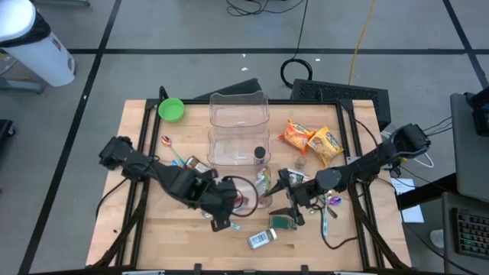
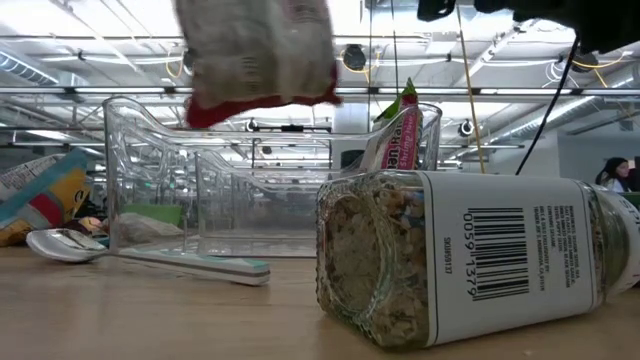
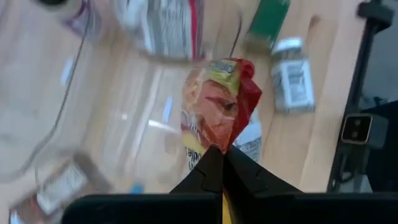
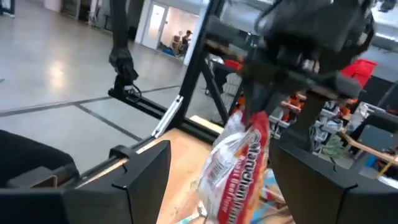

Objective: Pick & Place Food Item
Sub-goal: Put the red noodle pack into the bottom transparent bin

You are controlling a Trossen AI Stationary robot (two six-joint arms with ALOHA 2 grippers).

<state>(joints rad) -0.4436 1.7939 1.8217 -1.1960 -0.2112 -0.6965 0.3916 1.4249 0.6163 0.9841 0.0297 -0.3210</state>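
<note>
A green bowl sits at the table's far-left corner, a keyboard beyond.

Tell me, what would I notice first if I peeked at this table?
Probably the red and orange snack bag hanging in the air, pinched at its top by the left gripper above the middle of the wooden table. Close behind it stands a big clear plastic bin. In the low view, a spice jar lying on its side fills the foreground.
</note>
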